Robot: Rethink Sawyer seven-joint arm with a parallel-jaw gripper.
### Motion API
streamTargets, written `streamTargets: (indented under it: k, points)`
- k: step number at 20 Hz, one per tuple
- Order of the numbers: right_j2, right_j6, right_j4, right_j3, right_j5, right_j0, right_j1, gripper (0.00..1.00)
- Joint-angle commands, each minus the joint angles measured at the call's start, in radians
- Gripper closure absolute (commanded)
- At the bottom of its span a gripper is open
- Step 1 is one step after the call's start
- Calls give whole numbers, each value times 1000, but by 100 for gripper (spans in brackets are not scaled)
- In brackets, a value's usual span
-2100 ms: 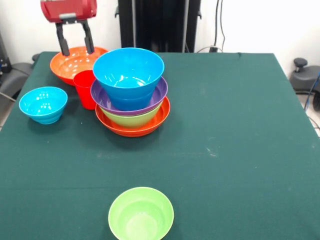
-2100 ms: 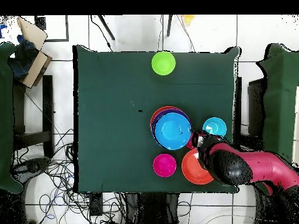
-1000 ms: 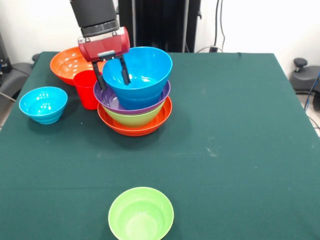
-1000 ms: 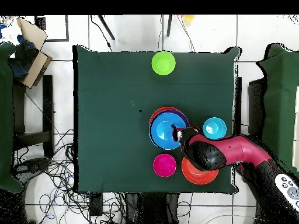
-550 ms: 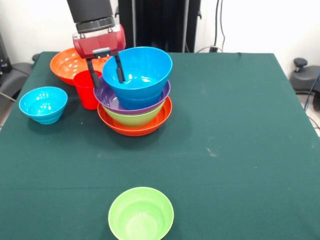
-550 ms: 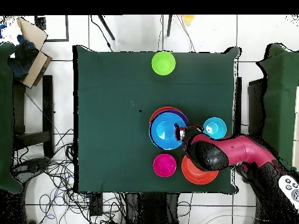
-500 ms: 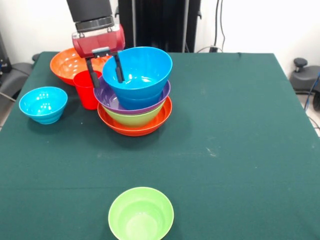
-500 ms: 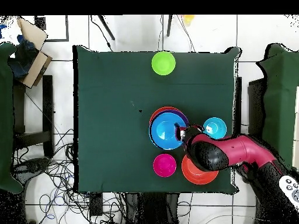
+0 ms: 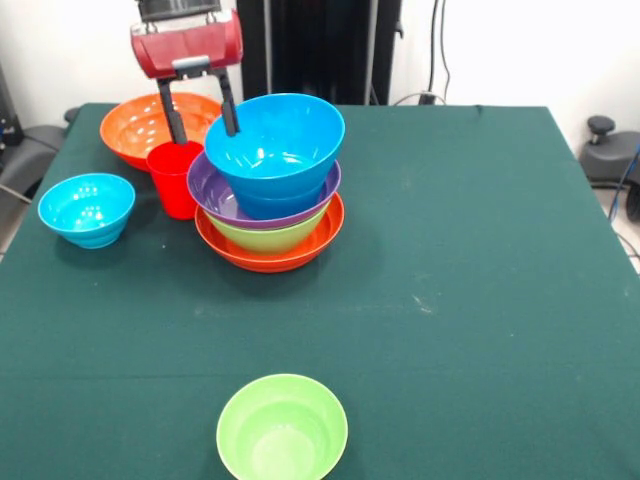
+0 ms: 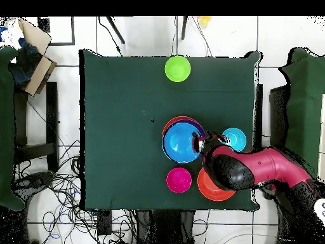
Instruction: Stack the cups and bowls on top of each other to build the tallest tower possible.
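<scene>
Tower [image 9: 267, 185] stands near the table's [image 9: 480, 300] far left corner, blue bowl [image 9: 273, 143] topmost; gripper [image 9: 201, 112] spread, empty, above blue bowl's rim; red cup [image 9: 173, 178] probably next pick; descend centred, avoid nudging tower.

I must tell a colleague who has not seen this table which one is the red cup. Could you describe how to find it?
Start at the tower, the pile of nested bowls with a big blue bowl on top. The red cup stands on the cloth between the tower and the wide orange bowl at the table's far corner. It is the only straight-sided piece taller than wide.
</scene>
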Motion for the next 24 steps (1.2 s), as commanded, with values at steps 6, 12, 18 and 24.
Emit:
streamTargets:
  k: [6,12,18,24]
  points:
    - [131,-363,36,43,173,-126,58,0]
    - [139,-421,5,31,200,-183,96,0]
    - [119,-419,-50,36,180,-211,127,0]
    - [40,-386,-178,-34,99,-167,241,0]
